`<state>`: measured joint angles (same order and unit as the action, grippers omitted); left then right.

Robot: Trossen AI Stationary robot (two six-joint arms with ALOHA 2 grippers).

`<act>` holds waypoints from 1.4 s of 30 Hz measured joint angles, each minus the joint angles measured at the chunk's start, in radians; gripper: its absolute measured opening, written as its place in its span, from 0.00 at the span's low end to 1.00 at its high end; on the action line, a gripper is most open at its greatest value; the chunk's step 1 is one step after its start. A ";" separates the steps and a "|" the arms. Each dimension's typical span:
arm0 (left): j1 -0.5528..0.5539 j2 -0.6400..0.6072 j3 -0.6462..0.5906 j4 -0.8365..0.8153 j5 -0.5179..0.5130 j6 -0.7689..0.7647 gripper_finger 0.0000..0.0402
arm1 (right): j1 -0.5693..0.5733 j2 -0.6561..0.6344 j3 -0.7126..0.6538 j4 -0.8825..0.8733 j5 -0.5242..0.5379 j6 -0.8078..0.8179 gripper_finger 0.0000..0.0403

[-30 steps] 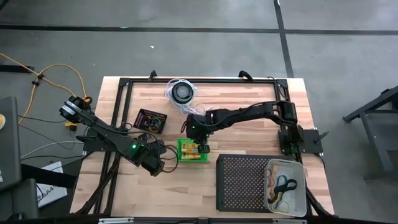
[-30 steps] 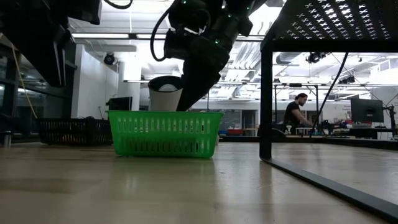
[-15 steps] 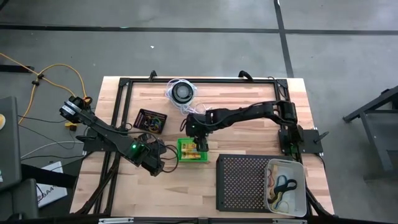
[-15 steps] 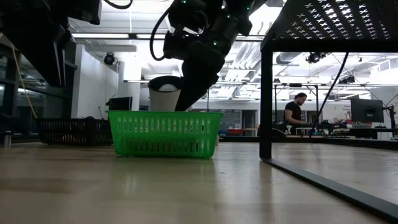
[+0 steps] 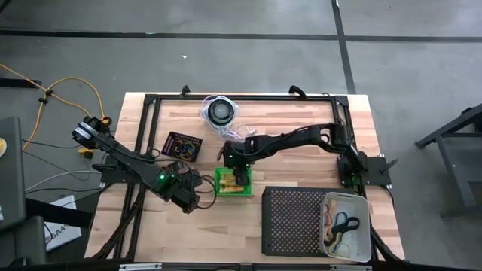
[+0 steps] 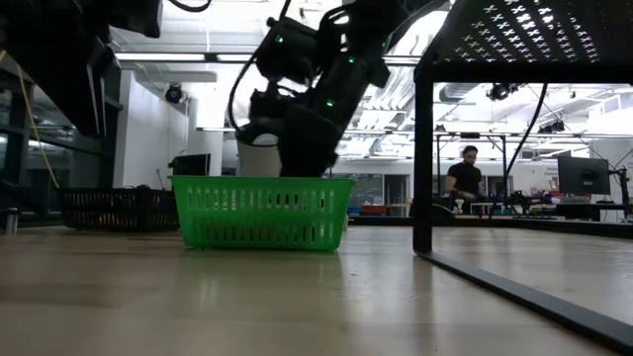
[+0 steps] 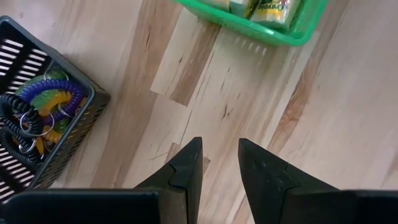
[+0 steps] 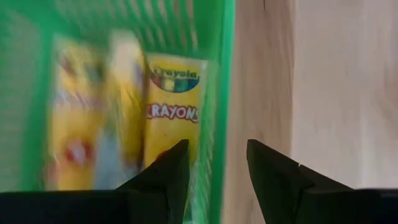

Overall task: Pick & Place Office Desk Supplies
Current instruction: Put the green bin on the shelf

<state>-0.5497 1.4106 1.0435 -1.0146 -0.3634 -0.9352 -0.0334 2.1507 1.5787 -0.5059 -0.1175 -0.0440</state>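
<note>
A: Where are the crayon packets?
B: Lying in the green basket at bench centre.
A: And the grippers?
B: The right gripper straddles the basket's rim, jaws part-open, empty; a grasp, seemingly. Next: close on the rim and move the basket. The left gripper, at basket's nine o'clock, waits part-open, empty.

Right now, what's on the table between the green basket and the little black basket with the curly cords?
Nothing but bare wood. The left wrist view shows plain tabletop between the green basket and the black basket.
</note>
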 joint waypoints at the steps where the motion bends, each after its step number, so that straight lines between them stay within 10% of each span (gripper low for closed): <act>1: 0.000 0.000 0.001 0.003 0.000 0.000 0.24 | 0.001 0.000 -0.001 -0.012 -0.001 -0.001 0.37; 13: 0.000 0.000 0.001 0.020 0.000 0.000 0.24 | 0.001 -0.001 -0.001 -0.014 0.008 -0.004 0.35; 26: 0.000 0.000 0.001 0.021 0.000 0.000 0.24 | -0.006 -0.001 -0.001 -0.015 -0.018 -0.003 0.02; 42: 0.000 0.000 0.000 0.026 0.000 0.000 0.24 | -0.053 -0.182 0.082 -0.242 -0.101 0.071 0.00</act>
<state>-0.5498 1.4105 1.0435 -0.9889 -0.3634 -0.9352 -0.0861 1.9686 1.6607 -0.7474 -0.2186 0.0267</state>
